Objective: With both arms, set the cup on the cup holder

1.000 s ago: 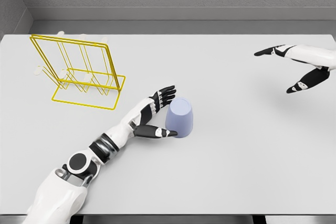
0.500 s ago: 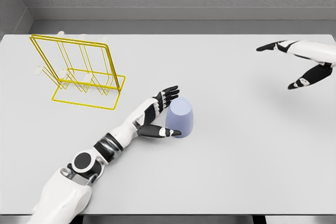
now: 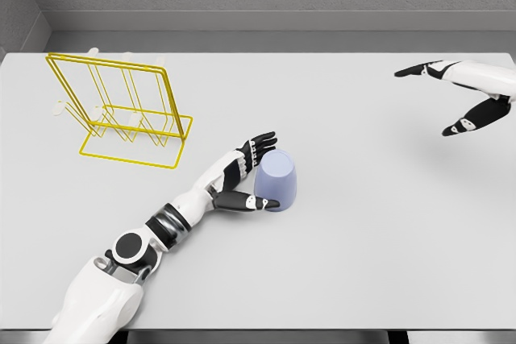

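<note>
**One cup, one holder, two hands on the worktop**

We count a single lavender cup (image 3: 278, 180) standing upside down on the white worktop (image 3: 347, 263), a little right of the middle. One yellow wire cup holder (image 3: 121, 110) stands well apart from it, toward the far left corner, resting on its rectangular base with its tall frames leaning left.

We see two arms. The left hand (image 3: 246, 175) sits just beside the cup's left flank, fingers spread: the thumb reaches along the cup's lower rim in front, and the other fingers fan out by its upper edge behind. We cannot tell whether they press on the cup. The right hand (image 3: 455, 98) hangs over the far right of the worktop, well apart from the cup, fingers splayed wide and holding nothing.
</note>
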